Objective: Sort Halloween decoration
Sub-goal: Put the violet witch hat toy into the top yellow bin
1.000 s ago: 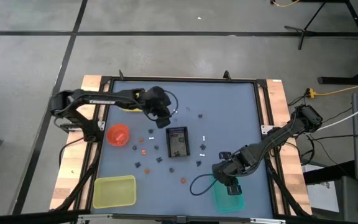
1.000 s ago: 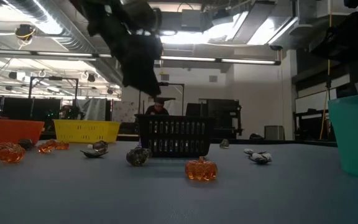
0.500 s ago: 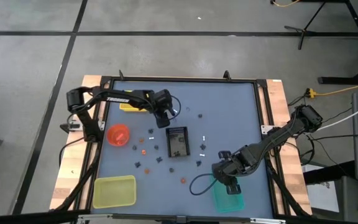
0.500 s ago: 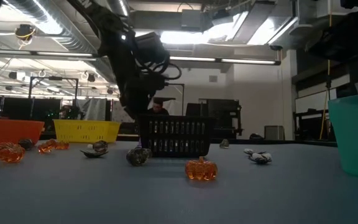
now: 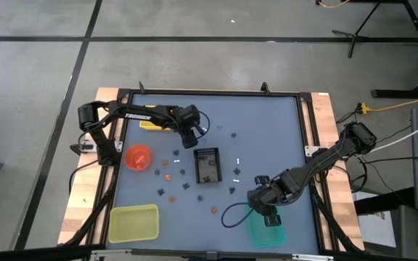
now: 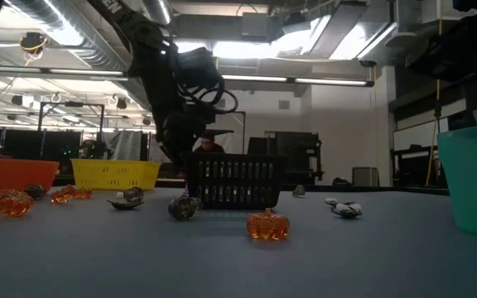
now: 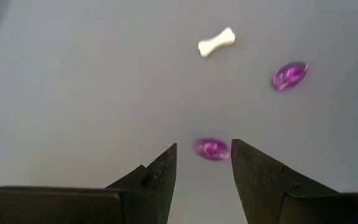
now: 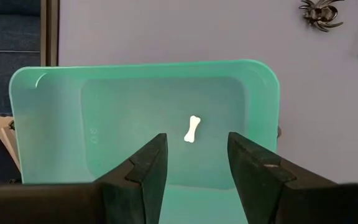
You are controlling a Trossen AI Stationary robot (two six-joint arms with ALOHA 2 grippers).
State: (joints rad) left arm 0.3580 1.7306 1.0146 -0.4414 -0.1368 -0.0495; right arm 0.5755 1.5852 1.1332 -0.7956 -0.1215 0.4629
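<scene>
Lining up on a purple trinket point(image 7: 211, 149), the left pincer point(image 5: 189, 141) hangs over the tabletop point(image 5: 267, 130) with its fingers parted and empty; the trinket lies just ahead of the gap between them, a second purple one point(image 7: 289, 75) and a white bone point(image 7: 216, 43) farther ahead. Next it should drop straight down and close. Compared with a second ago, the left arm has stretched out and lowered. The right pincer point(image 5: 268, 214), parted and empty, hovers unmoved over the teal container point(image 8: 55, 124), a small bone point(image 8: 192, 129) lying inside.
</scene>
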